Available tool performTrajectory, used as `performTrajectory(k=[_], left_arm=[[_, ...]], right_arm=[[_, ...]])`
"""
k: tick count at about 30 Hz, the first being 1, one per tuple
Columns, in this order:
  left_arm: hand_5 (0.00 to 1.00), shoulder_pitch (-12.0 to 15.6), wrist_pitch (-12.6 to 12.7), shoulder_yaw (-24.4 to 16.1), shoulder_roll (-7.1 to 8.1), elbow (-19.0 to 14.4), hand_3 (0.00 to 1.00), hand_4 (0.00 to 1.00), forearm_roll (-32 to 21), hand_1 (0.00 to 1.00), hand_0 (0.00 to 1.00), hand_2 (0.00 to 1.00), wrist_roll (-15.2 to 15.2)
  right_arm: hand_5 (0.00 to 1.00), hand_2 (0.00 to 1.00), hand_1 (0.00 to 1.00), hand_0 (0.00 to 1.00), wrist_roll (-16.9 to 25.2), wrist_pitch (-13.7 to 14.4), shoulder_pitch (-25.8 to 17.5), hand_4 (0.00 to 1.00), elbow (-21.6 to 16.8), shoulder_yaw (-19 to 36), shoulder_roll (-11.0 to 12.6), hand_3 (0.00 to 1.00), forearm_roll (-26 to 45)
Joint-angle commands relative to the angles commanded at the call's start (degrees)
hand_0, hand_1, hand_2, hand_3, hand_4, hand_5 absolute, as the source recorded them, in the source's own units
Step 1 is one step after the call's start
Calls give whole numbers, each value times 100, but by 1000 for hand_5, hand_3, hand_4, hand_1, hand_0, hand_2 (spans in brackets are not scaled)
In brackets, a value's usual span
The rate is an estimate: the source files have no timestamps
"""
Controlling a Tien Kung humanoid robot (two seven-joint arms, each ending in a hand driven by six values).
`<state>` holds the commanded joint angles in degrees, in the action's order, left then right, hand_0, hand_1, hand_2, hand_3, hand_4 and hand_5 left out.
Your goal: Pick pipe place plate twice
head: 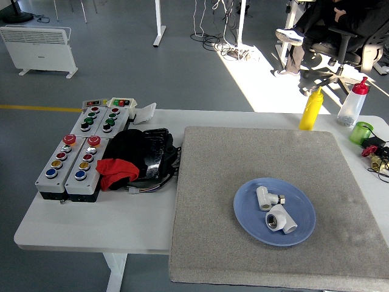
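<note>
both white pipe fittings (270, 198) (280, 219) already lie on the blue plate (245, 220), right of centre on the grey mat (213, 182) covering the surface, one at 12 o'clock of the other, so the placing looks finished; neither hand shows, so fingers cannot be judged.

Two white pipe fittings (270, 198) (280, 219) lie on one blue plate (245, 220). Four grey button boxes (56, 166) (84, 169) (90, 119) (113, 121) sit at left; two squeeze bottles (311, 109) (353, 103) stand upper right on the worktop (91, 225).
</note>
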<state>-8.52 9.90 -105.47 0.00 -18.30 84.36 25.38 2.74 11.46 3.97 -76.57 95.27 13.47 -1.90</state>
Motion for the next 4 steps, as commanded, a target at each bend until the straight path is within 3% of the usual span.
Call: performTrajectory(k=[4], left_arm=[[998, -51, -89, 48, 0, -25, 682, 384, 185, 688, 685, 766, 153]], right_arm=[[451, 638, 632, 728, 2, 4, -13, 450, 7, 2, 0, 623, 0]])
